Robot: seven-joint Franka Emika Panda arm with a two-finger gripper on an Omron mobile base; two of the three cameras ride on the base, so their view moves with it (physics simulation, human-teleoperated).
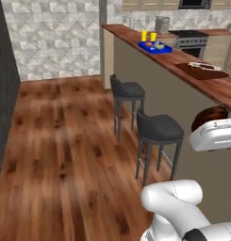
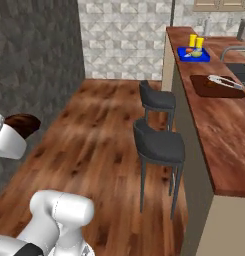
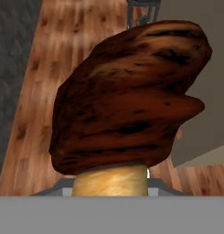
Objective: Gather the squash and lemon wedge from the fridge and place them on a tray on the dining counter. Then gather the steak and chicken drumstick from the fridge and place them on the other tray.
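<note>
A: What is in the hand?

B: A chicken drumstick [image 3: 127, 96]: lumpy, glossy, dark reddish-brown with charred streaks, narrowing to a pale tan bone end at the near edge of the hand view. In the base views it shows as a rounded brown lump at the end of the white arm, over the floor and just beside the counter base. The gripper [image 3: 111, 183] is clamped on the bone end; the fingertips show on either side of it.

A: And the counter?

B: The dining counter [image 2: 214, 135] has a long reddish-brown wood-grain top on a plain beige base. Far along it sits the blue tray [image 1: 155, 47], shallow, rectangular, raised rim, with two yellow upright pieces behind it and small rounded items on it; too small to tell which is the lemon wedge. Nearer lies the dark brown tray [image 1: 202, 71], same shallow shape, holding a pale-edged piece.

A: Surroundings?

B: Two black padded stools [image 1: 157, 134] on thin metal legs stand against the counter base. The floor [image 1: 65, 150] is knotty, glossy plank wood. The far wall [image 2: 124, 35] is grey-white patterned tile.
</note>
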